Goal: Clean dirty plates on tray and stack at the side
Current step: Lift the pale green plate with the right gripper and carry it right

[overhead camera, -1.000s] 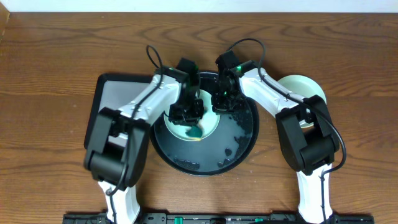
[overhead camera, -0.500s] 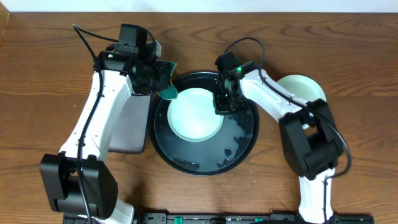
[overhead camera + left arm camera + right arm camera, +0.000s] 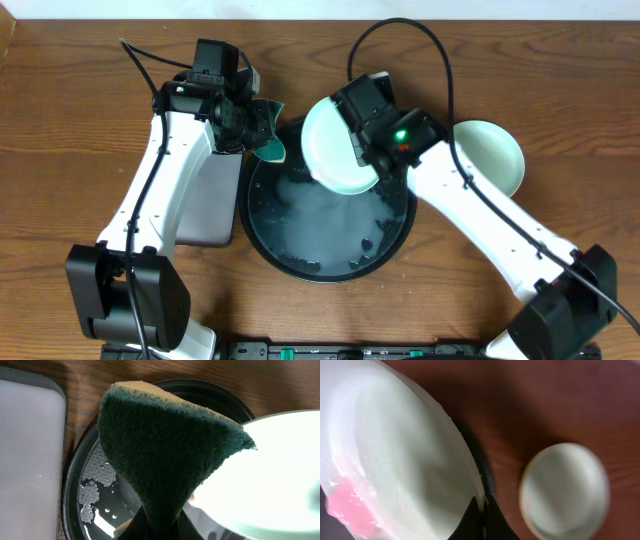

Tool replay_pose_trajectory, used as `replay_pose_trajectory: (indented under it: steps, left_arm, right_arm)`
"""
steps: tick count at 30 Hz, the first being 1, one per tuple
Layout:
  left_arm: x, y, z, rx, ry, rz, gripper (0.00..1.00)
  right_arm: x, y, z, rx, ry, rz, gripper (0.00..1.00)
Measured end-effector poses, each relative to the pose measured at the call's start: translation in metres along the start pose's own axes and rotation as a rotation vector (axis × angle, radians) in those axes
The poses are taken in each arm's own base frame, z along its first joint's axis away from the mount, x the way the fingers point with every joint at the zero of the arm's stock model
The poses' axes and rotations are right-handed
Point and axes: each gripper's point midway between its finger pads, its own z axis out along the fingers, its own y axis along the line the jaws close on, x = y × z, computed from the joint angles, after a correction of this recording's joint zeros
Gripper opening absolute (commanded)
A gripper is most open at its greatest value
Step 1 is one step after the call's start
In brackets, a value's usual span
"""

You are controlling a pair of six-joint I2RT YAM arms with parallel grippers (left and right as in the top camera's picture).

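Left pincer (image 3: pixel 152 527): clamped on a green scouring sponge (image 3: pixel 165 445), tan on its back face. It is held in the air over the upper-left rim of the tray (image 3: pixel 300 268), clear of the tray floor.

Right pincer (image 3: pixel 481 512): closed on the rim of a pale mint plate (image 3: pixel 338 148). This plate is tilted and held above the upper part of the tray, touching nothing else. A pink patch shows on its inner face in my right wrist view; what it is I cannot tell.

Tray: round, black, flat on the desk (image 3: pixel 80 100) between my two arms. Its floor is wet, with suds and dark specks scattered across it.

Second plate (image 3: pixel 490 155): pale, upright on the desk just right of the tray — apart from its rim. Whether another lies beneath it I cannot tell.

Rectangular tray (image 3: pixel 205 200): black with a grey inside, just left of the round tray and partly under my left arm.
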Motion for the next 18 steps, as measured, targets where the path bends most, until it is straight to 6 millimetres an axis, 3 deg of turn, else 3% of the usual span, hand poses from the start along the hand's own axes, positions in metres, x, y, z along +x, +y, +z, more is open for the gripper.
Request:
replay_pose_trajectory:
  steps: [18]
  left_arm:
    - [0.0,0.0,0.0,0.0,0.0,0.0,0.08]
  right_arm:
    - [-0.039,-0.037,-0.101,0.608,-0.382,-0.161,0.01]
